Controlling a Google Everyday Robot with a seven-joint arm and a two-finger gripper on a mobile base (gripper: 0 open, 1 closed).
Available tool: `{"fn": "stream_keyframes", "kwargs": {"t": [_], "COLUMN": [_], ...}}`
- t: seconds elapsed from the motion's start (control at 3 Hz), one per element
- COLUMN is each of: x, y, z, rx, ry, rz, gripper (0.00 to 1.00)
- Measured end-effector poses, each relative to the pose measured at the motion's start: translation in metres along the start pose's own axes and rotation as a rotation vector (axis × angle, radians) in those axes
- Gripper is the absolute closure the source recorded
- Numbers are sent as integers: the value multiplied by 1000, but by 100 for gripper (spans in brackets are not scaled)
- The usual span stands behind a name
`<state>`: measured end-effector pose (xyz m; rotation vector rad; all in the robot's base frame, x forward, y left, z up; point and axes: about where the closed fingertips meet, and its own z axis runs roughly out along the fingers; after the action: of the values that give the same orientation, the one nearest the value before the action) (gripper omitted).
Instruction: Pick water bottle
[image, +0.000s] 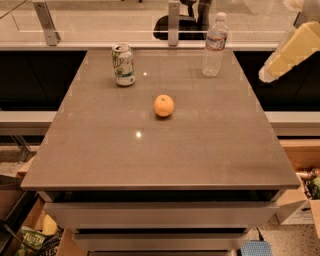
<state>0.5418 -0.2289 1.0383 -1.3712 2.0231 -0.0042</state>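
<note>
The water bottle (215, 45) is a tall clear plastic bottle with a white cap and a whitish label band. It stands upright near the far right corner of the grey table (160, 150). My gripper (286, 54), pale yellow, hangs in the air at the upper right. It is beyond the table's right edge, to the right of the bottle and apart from it. It holds nothing that I can see.
A green-and-white soda can (123, 64) stands at the far left of the table. An orange (163, 105) lies near the middle. A glass railing with metal posts (173, 22) runs behind the table. Cardboard boxes (300, 210) sit on the floor at the right.
</note>
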Motion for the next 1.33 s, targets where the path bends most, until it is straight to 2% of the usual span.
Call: {"fn": "stream_keyframes", "kwargs": {"t": [0.33, 0.67, 1.0, 1.33], "x": [-2, -3, -2, 0], "y": [-27, -26, -30, -40], "z": [6, 5, 14, 39], "rx": [47, 52, 75, 99], "ry": [-31, -29, -67, -162], "rz": [9, 16, 71, 148], "gripper": [0, 0, 0, 0]}}
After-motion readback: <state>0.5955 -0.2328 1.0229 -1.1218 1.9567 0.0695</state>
